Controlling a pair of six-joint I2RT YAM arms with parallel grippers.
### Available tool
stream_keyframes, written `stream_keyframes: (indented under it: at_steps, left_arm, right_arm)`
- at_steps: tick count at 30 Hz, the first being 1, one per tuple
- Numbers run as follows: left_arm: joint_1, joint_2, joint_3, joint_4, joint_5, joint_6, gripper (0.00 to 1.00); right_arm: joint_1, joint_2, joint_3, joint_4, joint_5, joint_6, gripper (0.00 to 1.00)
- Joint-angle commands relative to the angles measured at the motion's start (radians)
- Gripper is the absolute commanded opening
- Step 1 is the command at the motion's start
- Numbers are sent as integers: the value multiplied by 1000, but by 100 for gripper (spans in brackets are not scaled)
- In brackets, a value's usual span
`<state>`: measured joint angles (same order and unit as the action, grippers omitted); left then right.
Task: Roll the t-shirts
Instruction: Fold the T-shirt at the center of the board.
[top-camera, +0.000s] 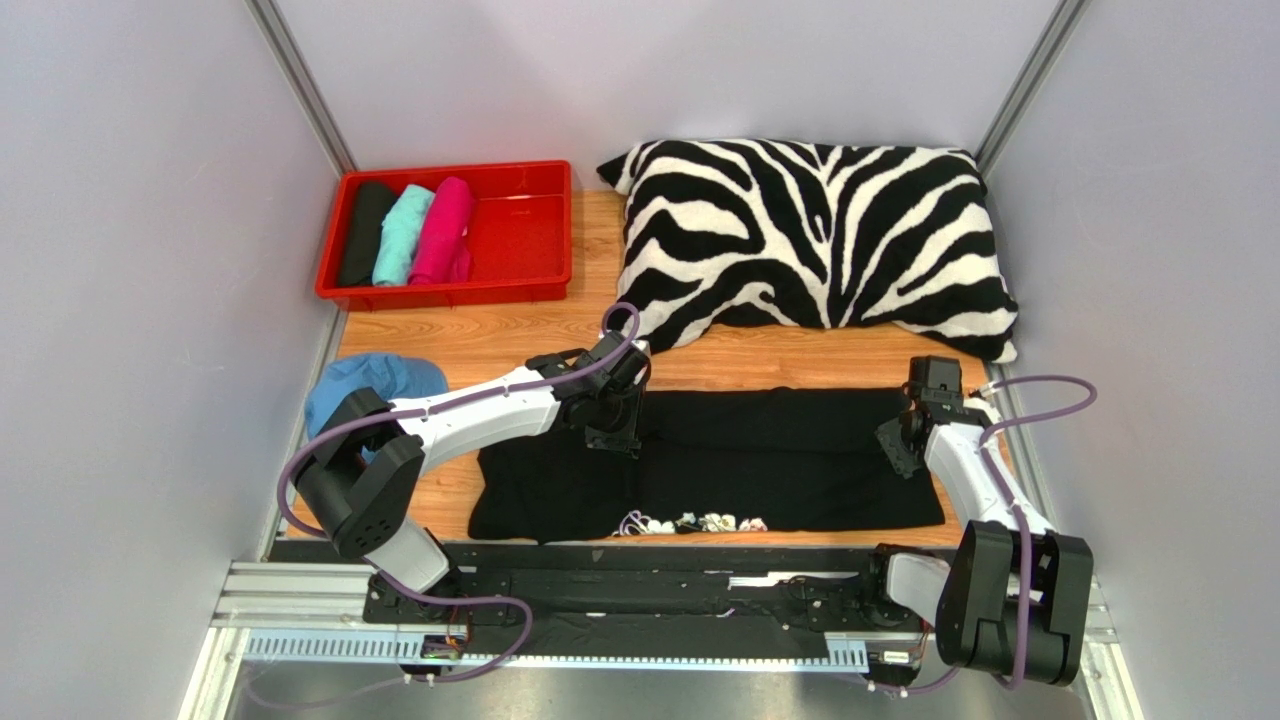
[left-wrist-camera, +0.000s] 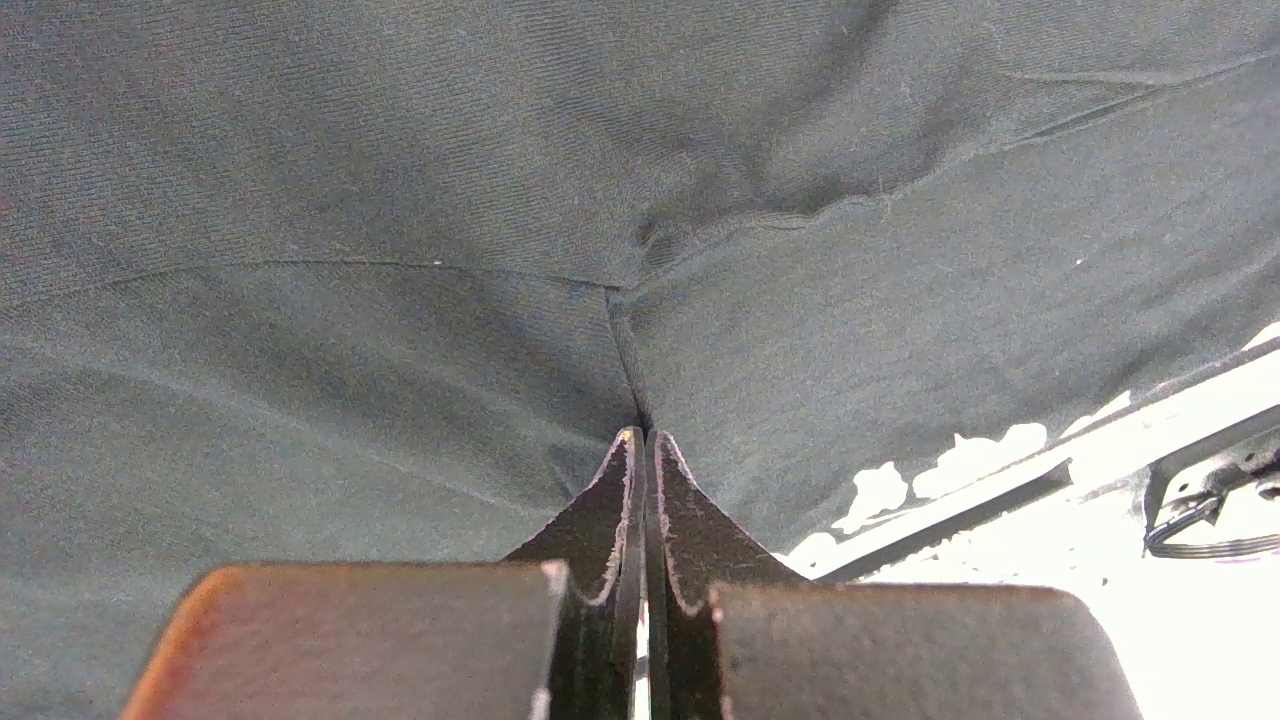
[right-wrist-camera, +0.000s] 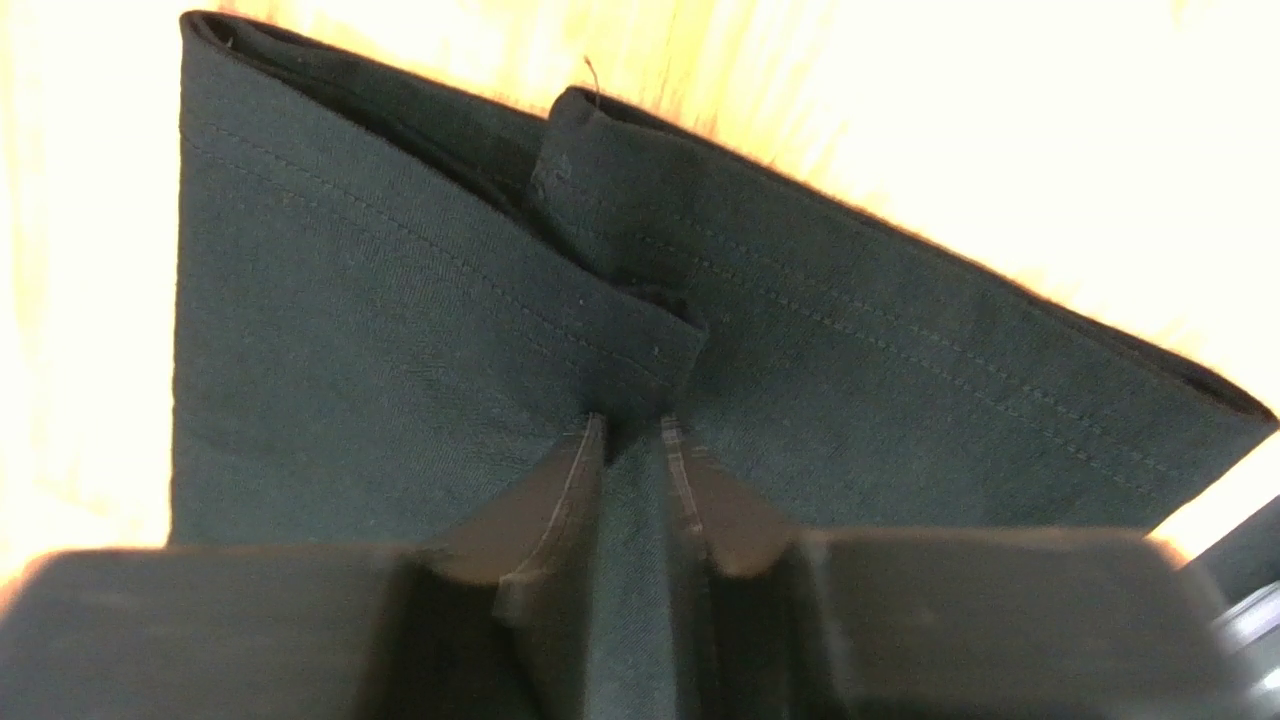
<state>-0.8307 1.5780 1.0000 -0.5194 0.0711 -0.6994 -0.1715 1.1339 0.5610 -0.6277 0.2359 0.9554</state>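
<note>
A large black t-shirt (top-camera: 766, 450) lies folded into a long flat band on the wooden table, its small white print (top-camera: 691, 522) at the near edge. My left gripper (top-camera: 616, 438) is down on the band's left-middle part. In the left wrist view this gripper (left-wrist-camera: 646, 435) is shut, and creases in the cloth (left-wrist-camera: 451, 180) run into its tips. My right gripper (top-camera: 906, 443) is at the band's right end. In the right wrist view it (right-wrist-camera: 634, 428) is slightly open over the hemmed edge (right-wrist-camera: 616, 300), still closing, with nothing gripped yet.
A red tray (top-camera: 526, 225) at the back left holds rolled black (top-camera: 365, 233), teal (top-camera: 401, 233) and pink (top-camera: 445, 230) t-shirts side by side. A zebra-striped pillow (top-camera: 812, 240) lies at the back right. A blue cloth (top-camera: 368, 387) sits at the left wall.
</note>
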Motion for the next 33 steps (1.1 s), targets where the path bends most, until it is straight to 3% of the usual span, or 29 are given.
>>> stream_keyframes:
  at_steps: [1, 8, 20, 33]
  left_arm:
    - [-5, -36, -3, 19, 13, 17, 0]
    - [-5, -49, -6, 9, 10, 21, 0]
    - [-5, -79, -17, -7, 26, 40, 0]
    - [-4, -159, -55, -41, 62, 60, 0]
  right_arm:
    - [-3, 18, 37, 34, 37, 0, 17]
    - [-3, -10, 86, -20, 51, -15, 15]
    - [-3, -22, 145, -58, 74, -46, 0]
    - [-3, -13, 231, -99, 115, -89, 0]
